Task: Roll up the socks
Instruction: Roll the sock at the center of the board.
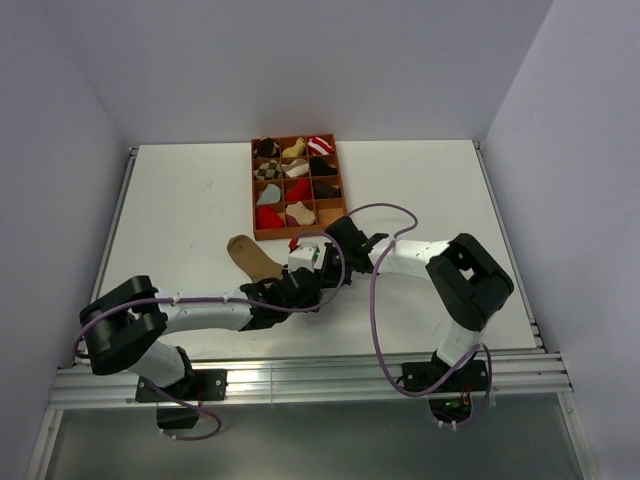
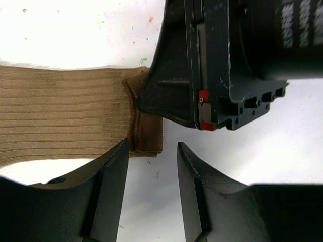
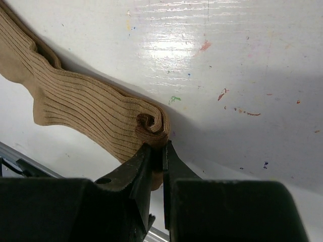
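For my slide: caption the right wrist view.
Right tool pinching the curled end of the brown sock on the table.

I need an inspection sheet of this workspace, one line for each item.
Surface: white table, paint specks.
Job's things: brown sock lying on the table, one end rolled up.
Clutter: tray of small sock bundles at the back.
Grippers: left gripper open beside the sock's end; right gripper shut on the rolled end.
Cables: purple cables loop loosely above the table.
Surroundings: white walls, metal rail at the near edge.

The brown sock (image 3: 86, 106) is ribbed, matt cloth; the bench (image 3: 227, 60) gleams glossy white, paint-flecked; my right claw (image 3: 161, 151) looks matt black plastic.
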You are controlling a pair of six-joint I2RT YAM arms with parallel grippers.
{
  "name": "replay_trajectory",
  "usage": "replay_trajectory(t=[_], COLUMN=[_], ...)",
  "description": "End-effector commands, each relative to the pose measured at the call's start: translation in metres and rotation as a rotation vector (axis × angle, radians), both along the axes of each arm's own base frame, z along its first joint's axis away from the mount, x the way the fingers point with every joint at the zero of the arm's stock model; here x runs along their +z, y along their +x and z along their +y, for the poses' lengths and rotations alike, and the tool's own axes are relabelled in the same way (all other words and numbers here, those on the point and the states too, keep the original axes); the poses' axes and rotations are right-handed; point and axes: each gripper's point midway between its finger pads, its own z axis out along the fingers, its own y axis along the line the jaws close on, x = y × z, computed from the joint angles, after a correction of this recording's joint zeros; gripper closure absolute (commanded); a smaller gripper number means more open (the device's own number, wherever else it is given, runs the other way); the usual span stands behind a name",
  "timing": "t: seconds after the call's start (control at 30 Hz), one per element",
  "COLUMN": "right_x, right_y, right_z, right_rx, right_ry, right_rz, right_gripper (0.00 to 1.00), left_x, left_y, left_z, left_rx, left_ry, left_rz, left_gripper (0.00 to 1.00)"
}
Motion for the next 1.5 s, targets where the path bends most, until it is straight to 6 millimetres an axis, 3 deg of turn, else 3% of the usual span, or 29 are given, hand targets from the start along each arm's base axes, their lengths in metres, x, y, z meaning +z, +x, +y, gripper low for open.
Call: replay_trajectory(t=[0.0,0.43,0.57,0.7,0.8,0.97,1.17,1.23,1.37,1.47], right_x=[-0.006,-0.013,-0.017,-0.016,-0.016,-0.017,-0.016,-0.015,-0.007,0.001], right_y=[-0.006,-0.011,-0.013,-0.014,-0.015,-0.016,-0.016,-0.016,-0.015,-0.017], right_z=[-0.003,0.0,0.0,0.0,0.001,0.004,0.005,0.005,0.009,0.014], right_rx=[0.0,0.001,0.0,-0.001,0.0,0.003,0.009,0.008,0.022,0.037], right_ry=[-0.037,-0.023,-0.019,-0.013,-0.005,0.01,0.019,0.022,0.076,0.164], right_rz=[0.04,0.072,0.088,0.088,0.091,0.098,0.099,0.097,0.076,0.041], right_gripper=[1.0,1.0,1.0,1.0,1.0,1.0,1.0,1.0,1.0,1.0], left_x=[0.014,-0.002,-0.017,-0.034,-0.05,-0.058,-0.069,-0.073,-0.081,-0.081], left_y=[0.011,0.006,0.002,-0.002,-0.007,-0.006,-0.008,-0.011,-0.014,-0.016], left_z=[-0.014,-0.03,-0.031,-0.025,-0.011,0.014,0.021,0.022,0.029,0.027], left_rx=[0.001,-0.051,-0.058,-0.037,-0.016,0.071,0.101,0.103,0.118,0.113], left_ry=[-0.016,0.109,0.162,0.209,0.277,0.374,0.43,0.444,0.474,0.453], left_rz=[-0.082,-0.135,-0.115,-0.071,-0.029,-0.024,0.006,0.021,0.044,0.057], left_gripper=[0.52,0.54,0.57,0.67,0.7,0.65,0.65,0.71,0.99,1.0])
